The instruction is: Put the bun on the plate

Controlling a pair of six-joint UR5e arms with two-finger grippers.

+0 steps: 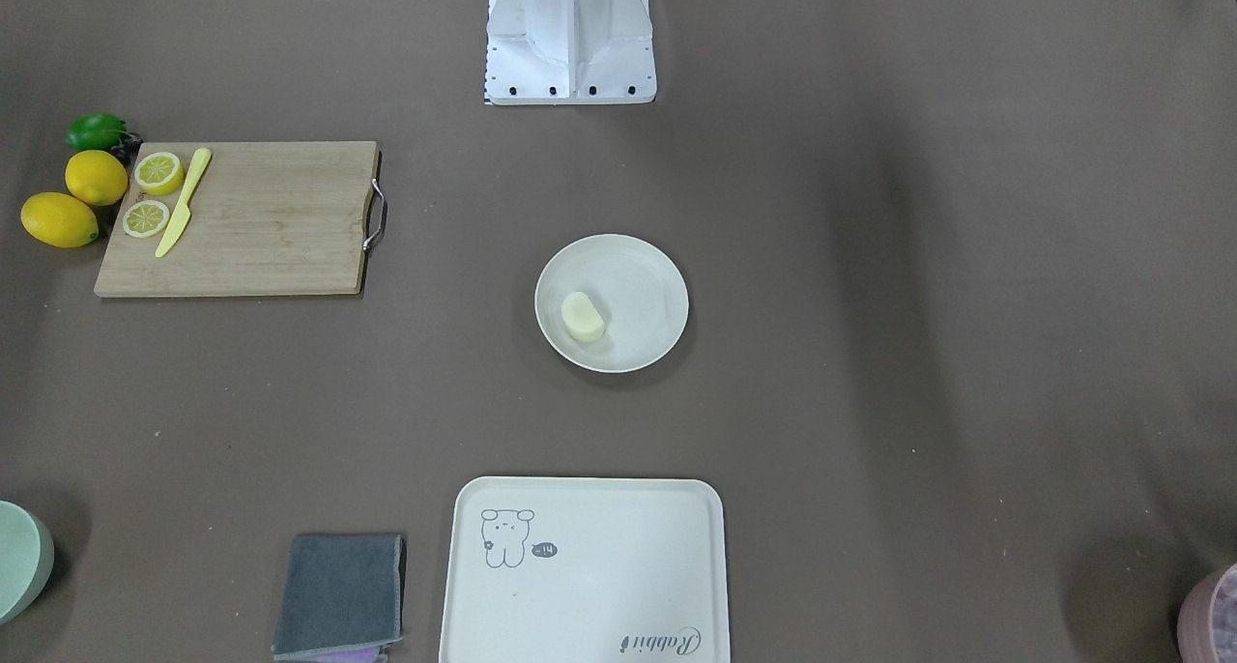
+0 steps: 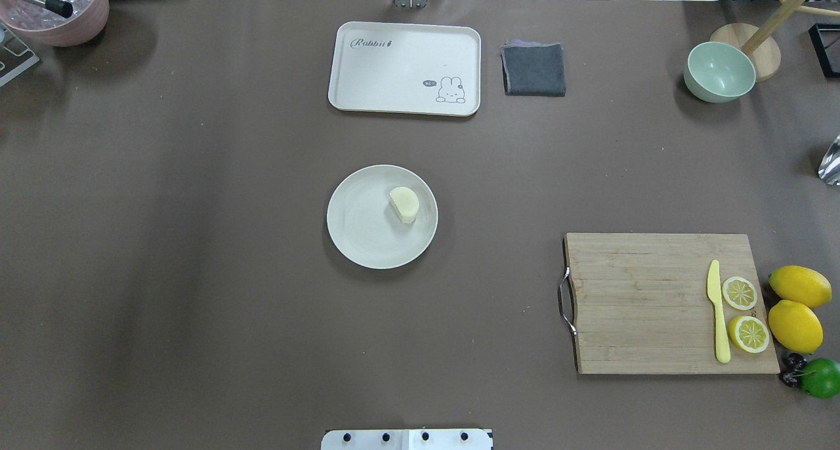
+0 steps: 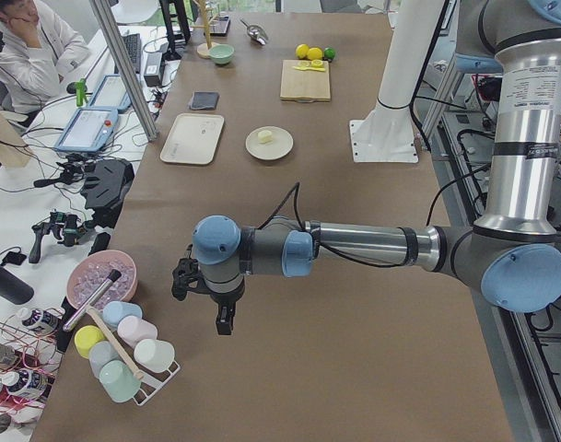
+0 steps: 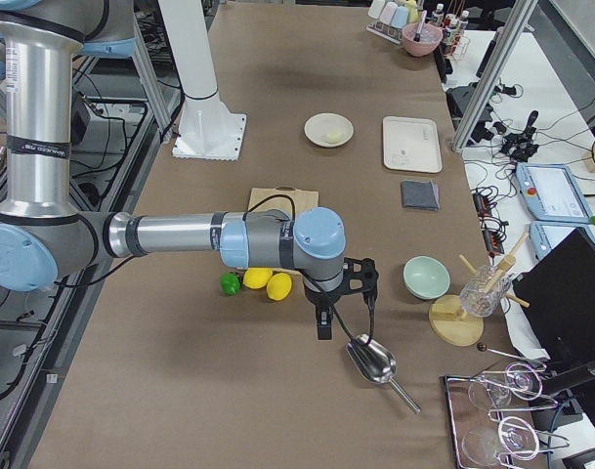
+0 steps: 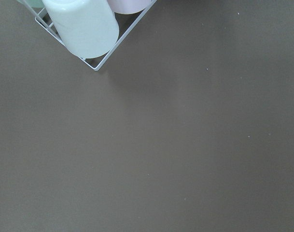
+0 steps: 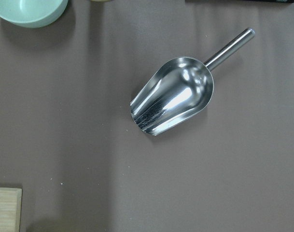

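Observation:
The pale cream bun [image 1: 583,317] [image 2: 404,204] lies inside the round off-white plate [image 1: 649,269] [image 2: 359,230] at the table's middle, off-centre toward the rim. Neither gripper is near it. My left gripper [image 3: 223,318] hangs over bare table far out at the left end, beside a cup rack. My right gripper [image 4: 323,327] hangs far out at the right end, above a metal scoop. Both show only in the side views, and both are fully open. Nothing is seen between their fingers.
A wooden cutting board [image 2: 656,302] carries a yellow knife [image 2: 718,312] and lemon slices; whole lemons [image 2: 797,306] and a lime sit beside it. A cream tray [image 2: 405,67], grey cloth [image 2: 533,69], green bowl [image 2: 718,71], metal scoop [image 6: 173,100], cup rack [image 5: 84,24] and pink bowl [image 2: 56,7] ring the table.

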